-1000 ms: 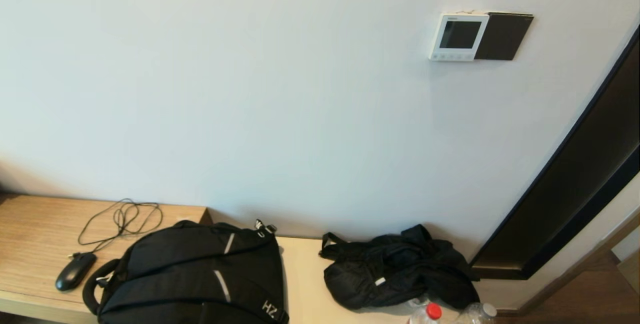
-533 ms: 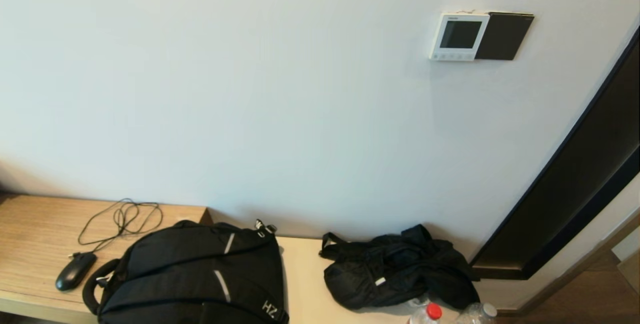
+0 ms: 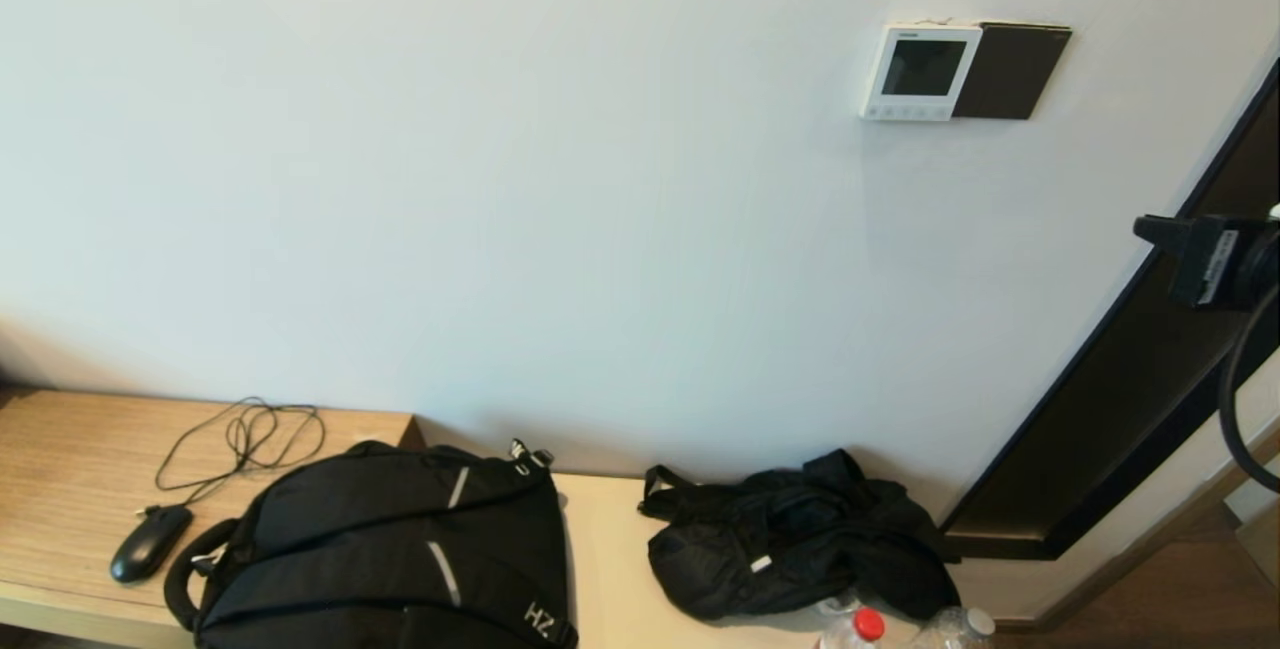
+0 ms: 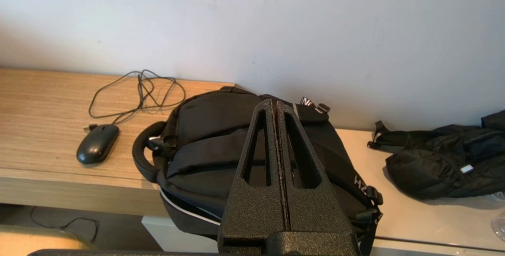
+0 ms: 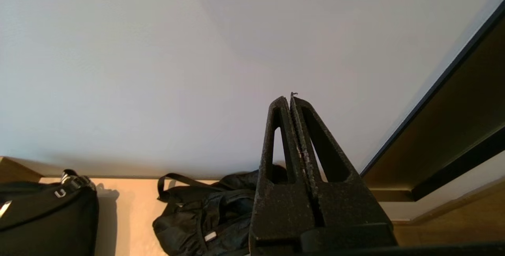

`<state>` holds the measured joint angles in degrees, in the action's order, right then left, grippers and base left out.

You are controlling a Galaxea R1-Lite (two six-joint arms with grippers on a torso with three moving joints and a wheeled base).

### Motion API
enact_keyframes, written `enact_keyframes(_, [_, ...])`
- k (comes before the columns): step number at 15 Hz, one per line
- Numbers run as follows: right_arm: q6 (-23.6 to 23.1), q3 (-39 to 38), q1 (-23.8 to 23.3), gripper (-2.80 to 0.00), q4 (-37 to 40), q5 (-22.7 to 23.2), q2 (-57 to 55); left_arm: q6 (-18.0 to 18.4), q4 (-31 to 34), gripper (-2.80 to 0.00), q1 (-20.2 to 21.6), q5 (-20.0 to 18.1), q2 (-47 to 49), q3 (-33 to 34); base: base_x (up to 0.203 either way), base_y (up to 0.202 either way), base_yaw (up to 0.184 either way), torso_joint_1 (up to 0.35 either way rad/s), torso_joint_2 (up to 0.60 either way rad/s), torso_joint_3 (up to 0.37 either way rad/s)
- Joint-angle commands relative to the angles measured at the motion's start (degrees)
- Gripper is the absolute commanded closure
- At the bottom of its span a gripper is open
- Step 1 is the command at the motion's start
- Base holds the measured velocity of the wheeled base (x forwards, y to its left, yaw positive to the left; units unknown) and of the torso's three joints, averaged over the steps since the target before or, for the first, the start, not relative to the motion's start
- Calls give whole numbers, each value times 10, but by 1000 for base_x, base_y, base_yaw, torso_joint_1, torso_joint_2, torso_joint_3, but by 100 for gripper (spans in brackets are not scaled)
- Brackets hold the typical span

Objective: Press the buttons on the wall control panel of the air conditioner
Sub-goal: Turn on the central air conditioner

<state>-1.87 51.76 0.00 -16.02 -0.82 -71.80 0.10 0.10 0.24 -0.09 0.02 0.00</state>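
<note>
The air conditioner's wall control panel (image 3: 920,71) is a small white square with a dark screen, high on the wall at the right. Its buttons (image 3: 905,112) form a tiny pale row along its bottom edge. Part of my right arm (image 3: 1210,259) shows at the right edge of the head view, below and to the right of the panel. In the right wrist view my right gripper (image 5: 290,99) is shut and empty, pointing at bare wall; the panel is not in that view. My left gripper (image 4: 273,102) is shut and empty, held back from the black backpack (image 4: 221,145) and pointing toward it.
A plain black square plate (image 3: 1010,71) adjoins the panel's right side. A dark door frame (image 3: 1130,399) runs diagonally at the right. On the desk (image 3: 70,469) lie a mouse (image 3: 150,542), a backpack (image 3: 390,549), a black bag (image 3: 800,534) and two bottles (image 3: 860,627).
My right arm has risen into the head view at the right edge; it was out of view before. Nothing else has moved.
</note>
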Motion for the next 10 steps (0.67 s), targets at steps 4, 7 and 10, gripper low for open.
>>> enact_keyframes(4, [-1, 106, 1, 0, -44, -17, -147, 0, 0, 0, 0, 0, 0, 0, 0, 0, 0, 0, 0, 0])
enact_keyframes(7, [-3, 170, 14, 0, -52, -37, -198, 0, 0, 0, 0, 0, 0, 0, 0, 0, 0, 0, 0, 0])
enact_keyframes(10, [-5, 225, 30, 0, -51, -59, -248, -1, 0, 0, 0, 0, 1, 0, 0, 0, 0, 0, 0, 0])
